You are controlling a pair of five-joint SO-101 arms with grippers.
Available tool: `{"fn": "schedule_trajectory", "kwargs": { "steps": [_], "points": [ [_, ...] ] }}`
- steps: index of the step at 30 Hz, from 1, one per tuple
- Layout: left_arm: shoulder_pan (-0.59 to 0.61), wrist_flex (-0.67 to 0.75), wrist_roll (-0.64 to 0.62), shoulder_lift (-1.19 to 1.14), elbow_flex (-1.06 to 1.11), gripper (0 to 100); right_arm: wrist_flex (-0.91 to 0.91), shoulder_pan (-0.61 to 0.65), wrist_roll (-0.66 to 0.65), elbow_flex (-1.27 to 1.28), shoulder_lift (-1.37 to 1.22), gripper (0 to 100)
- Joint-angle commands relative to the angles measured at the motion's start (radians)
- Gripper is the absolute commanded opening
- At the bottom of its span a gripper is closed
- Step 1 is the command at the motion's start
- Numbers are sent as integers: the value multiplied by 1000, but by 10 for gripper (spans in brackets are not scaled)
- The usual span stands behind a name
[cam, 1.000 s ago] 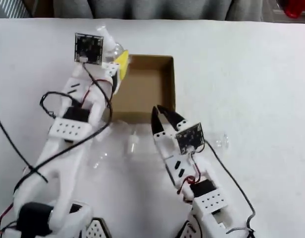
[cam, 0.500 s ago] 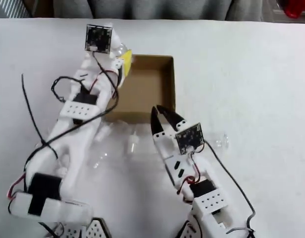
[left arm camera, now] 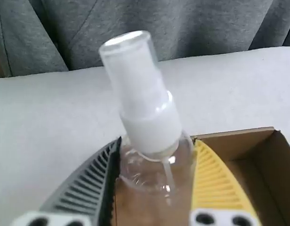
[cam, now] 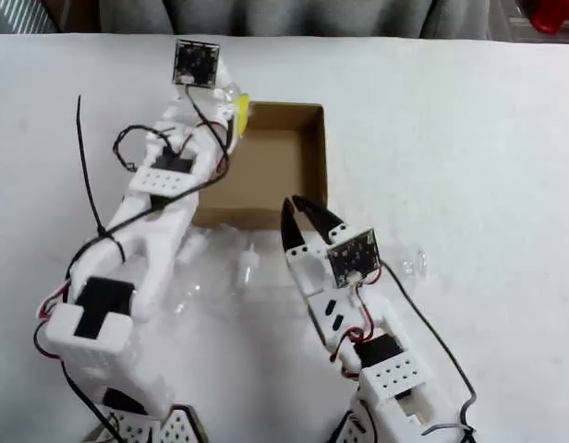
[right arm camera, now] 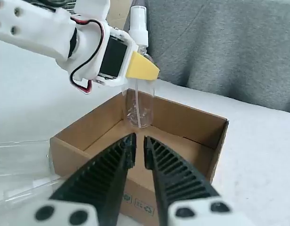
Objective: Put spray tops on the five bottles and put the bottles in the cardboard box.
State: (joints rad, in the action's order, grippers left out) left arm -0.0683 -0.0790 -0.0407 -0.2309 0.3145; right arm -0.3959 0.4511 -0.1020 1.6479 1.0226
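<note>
Fingers (left arm camera: 215, 181) of our left gripper (left arm camera: 152, 155) pinch the capped bottle's (left arm camera: 149, 167) body at the box's (cam: 314, 157) far corner; we judge it light, slick, easily squeezed, best gripped mid-body below the sprayer (left arm camera: 140, 94).

No word or number can be read anywhere. The cardboard box (right arm camera: 182, 120) bears a few small printed marks (right arm camera: 138, 205) on its outer wall. They are too small to make out.

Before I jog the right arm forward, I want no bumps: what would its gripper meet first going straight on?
Most likely the near wall of the cardboard box, just ahead of the right gripper. Height is hard to judge, so it might pass over the rim into the box.
</note>
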Motion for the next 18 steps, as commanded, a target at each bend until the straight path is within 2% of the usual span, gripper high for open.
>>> {"fn": "schedule_trajectory", "kwargs": {
  "steps": [1,18],
  "points": [
    [35,35,-6,-13,-95,21,4,16,-3,-41,2,15],
    [79,35,-12,-130,-193,21,51,36,-3,-46,2,15]
  ]
}}
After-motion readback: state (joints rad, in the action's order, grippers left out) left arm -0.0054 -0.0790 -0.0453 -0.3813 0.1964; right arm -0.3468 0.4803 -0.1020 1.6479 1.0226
